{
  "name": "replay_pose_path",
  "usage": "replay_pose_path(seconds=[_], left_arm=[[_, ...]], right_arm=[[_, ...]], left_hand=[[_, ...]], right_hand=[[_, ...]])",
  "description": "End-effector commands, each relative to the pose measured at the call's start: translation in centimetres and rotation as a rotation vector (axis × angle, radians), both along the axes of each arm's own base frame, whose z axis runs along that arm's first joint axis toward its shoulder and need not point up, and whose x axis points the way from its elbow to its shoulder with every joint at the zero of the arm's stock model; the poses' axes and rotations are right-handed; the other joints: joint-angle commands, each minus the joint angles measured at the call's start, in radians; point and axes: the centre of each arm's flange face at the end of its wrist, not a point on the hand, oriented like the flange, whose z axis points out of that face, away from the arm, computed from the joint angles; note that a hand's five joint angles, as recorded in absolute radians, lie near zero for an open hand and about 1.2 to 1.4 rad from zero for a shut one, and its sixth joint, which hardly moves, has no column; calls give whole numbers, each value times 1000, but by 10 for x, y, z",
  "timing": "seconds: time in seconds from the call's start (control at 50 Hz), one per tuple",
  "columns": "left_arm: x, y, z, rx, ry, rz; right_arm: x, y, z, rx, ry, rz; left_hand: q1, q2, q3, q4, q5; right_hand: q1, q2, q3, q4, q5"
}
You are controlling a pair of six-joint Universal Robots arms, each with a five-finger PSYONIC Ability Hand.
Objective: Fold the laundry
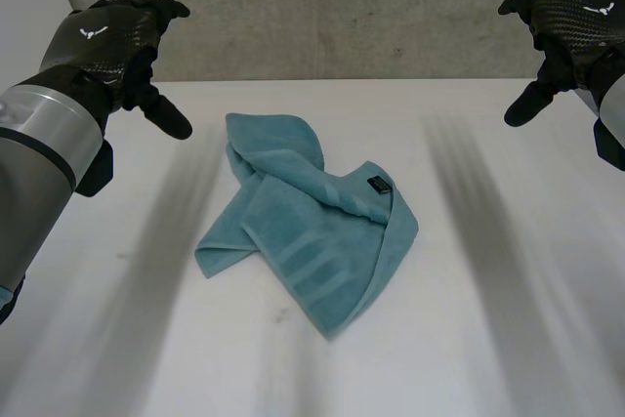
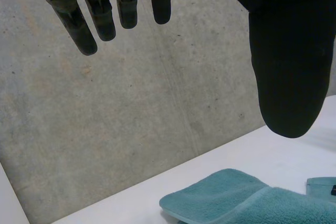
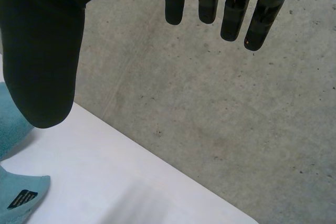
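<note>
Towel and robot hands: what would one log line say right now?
towel: rumpled, mid-table | left robot hand: open, aloft, off towel | right robot hand: open, aloft, off towel

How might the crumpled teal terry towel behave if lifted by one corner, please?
The crumpled teal terry towel lies in soft overlapping folds, so it will probably drape limply. Its fuzzy pile likely grips rather than slips.

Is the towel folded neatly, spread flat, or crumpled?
Crumpled: the teal towel lies bunched on the table, layers overlapping unevenly, one corner turned over.
</note>
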Motion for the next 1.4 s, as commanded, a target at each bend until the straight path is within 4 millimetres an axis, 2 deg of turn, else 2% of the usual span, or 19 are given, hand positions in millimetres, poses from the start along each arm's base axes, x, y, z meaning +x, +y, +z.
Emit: replay_pose_path(seconds=[0.02,0.26,0.36,0.46,0.56,0.7,0.74,0.76,0.84,0.92,0.96,0.98,1.02,1.04,1.08,1.1,1.2,1.3,1.4], left_arm=[[-3,-6,-10,25,-15,1],[-20,-39,-65,98,-86,-6],[-26,-57,-96,114,-230,-10],[-21,-59,-102,119,-273,-1],[-7,-61,-109,151,-279,25],[16,-59,-98,151,-251,47],[20,-56,-97,160,-231,37],[20,-56,-97,160,-230,37],[25,-56,-96,172,-199,31],[29,-59,-97,177,-188,39],[31,-62,-96,169,-184,47],[31,-62,-96,169,-184,47],[33,-71,-92,133,-171,61],[33,-71,-92,132,-171,61],[35,-80,-88,90,-155,76],[35,-80,-88,90,-155,76],[30,-99,-94,70,-114,72],[17,-109,-106,103,-62,10],[-4,-111,-116,139,14,-136]], right_arm=[[3,1,-6,15,24,30],[25,-21,-74,210,89,180],[76,-26,-114,293,56,299],[105,-38,-154,375,7,339],[123,-54,-173,428,-95,369],[155,-59,-211,514,-211,417],[165,-64,-212,490,-233,429],[165,-64,-212,489,-233,429],[175,-71,-197,416,-251,464],[178,-76,-177,347,-265,483],[177,-76,-138,259,-288,502],[177,-76,-138,258,-288,502],[173,-66,-84,165,-311,526],[173,-66,-83,165,-312,526],[163,-51,-36,88,-324,557],[163,-51,-36,88,-324,557],[139,-2,36,-56,-286,638],[122,34,62,-104,-258,683],[108,66,68,-102,-240,730]], left_hand=[[-10,-10,-20,-12,-26],[102,101,91,99,85],[84,84,74,82,68],[78,78,68,76,62],[34,34,24,32,18],[-19,-19,-29,-21,-35],[-27,-28,-38,-30,-44],[-28,-28,-38,-30,-44],[-28,-28,-38,-30,-44],[-28,-28,-38,-30,-44],[-28,-28,-38,-30,-44],[-28,-28,-38,-30,-44],[-28,-28,-38,-30,-44],[-28,-28,-38,-30,-44],[-28,-28,-38,-30,-44],[-28,-28,-38,-30,-44],[-28,-28,-38,-30,-44],[-28,-28,-38,-30,-44],[-13,-13,-23,-15,-29]], right_hand=[[-23,-44,-36,-56,-57],[-4,-25,-17,-37,-38],[-10,-31,-23,-43,-44],[-10,-31,-23,-43,-44],[-4,-25,-17,-37,-38],[90,69,77,57,56],[501,480,488,468,467],[504,483,491,471,470],[1197,1176,1184,1164,1163],[1198,1178,1185,1166,1164],[1198,1178,1185,1166,1164],[1198,1178,1185,1166,1164],[1198,1178,1185,1166,1164],[1198,1178,1185,1166,1164],[1198,1178,1185,1166,1164],[1198,1178,1185,1166,1164],[1198,1178,1185,1166,1164],[1198,1178,1185,1166,1164],[1198,1178,1185,1166,1164]])
